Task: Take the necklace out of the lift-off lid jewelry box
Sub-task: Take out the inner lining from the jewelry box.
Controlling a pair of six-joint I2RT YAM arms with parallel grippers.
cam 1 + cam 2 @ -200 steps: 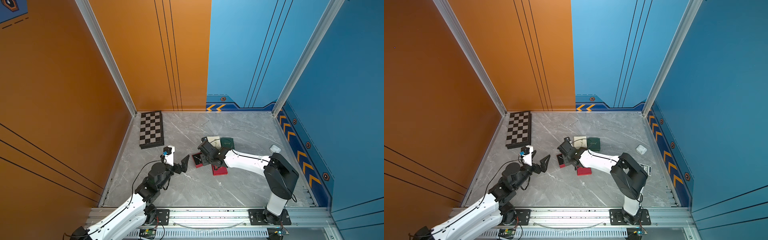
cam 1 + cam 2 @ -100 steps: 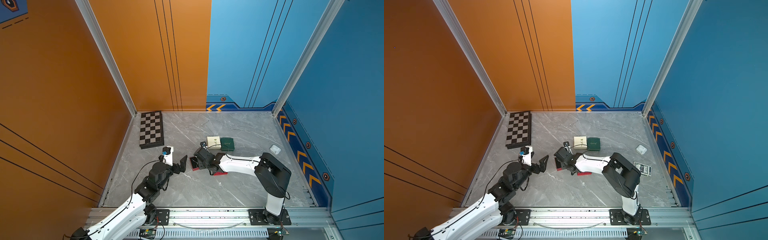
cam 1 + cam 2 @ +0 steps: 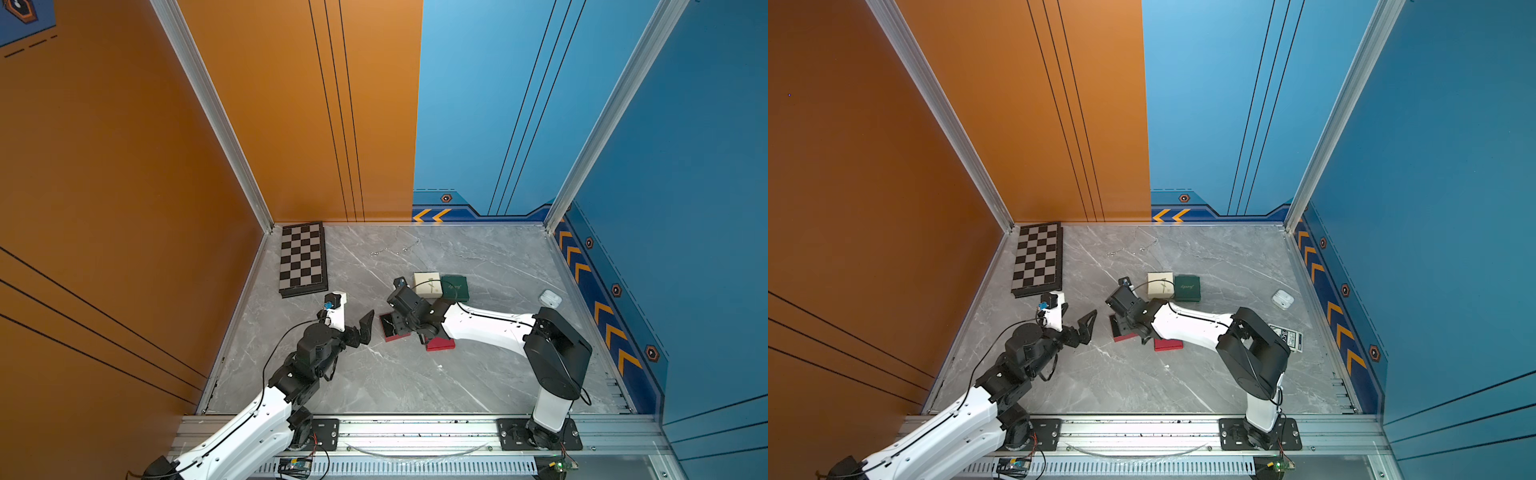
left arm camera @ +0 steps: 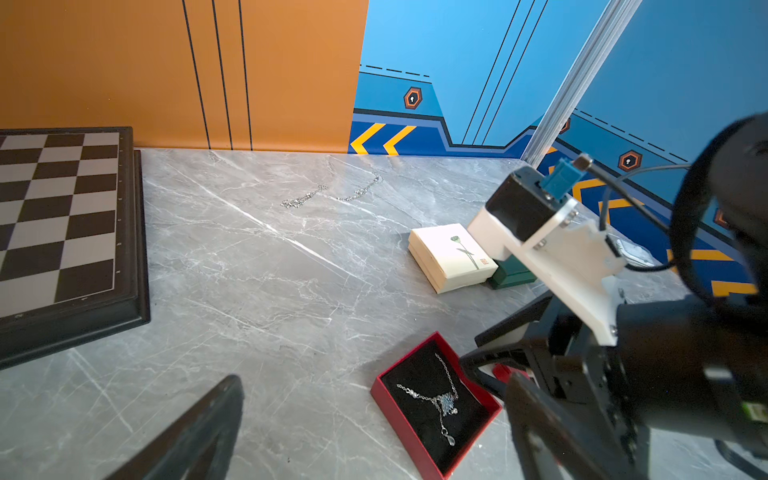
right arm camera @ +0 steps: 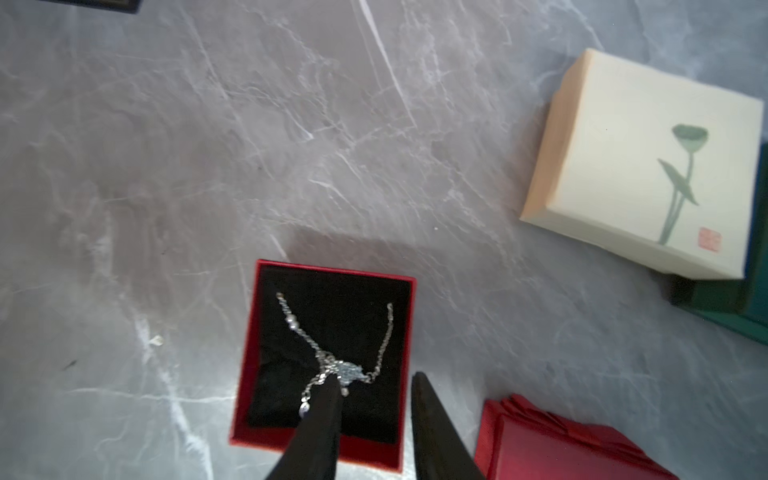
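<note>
While one necklace [image 5: 332, 365] is seen lying inside the open red jewelry box [image 5: 245, 353] on the table [image 3: 395, 382], its single red lid [image 5: 561, 444] is laid just beside it. Two end effectors are counted: the right end effector [image 5: 374, 380] is parted narrowly, one fingertip [image 5: 328, 399] over the necklace and nothing pinched, and the left end effector [image 3: 356, 331] is spread wide nearby. Two more closed boxes are seen side by side, one cream box [image 5: 640, 166] and one green box [image 3: 455, 287].

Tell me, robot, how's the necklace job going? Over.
Left gripper open, empty. Right gripper open over red jewelry box. Necklace inside, not gripped. Lid off, nothing blocking.
</note>
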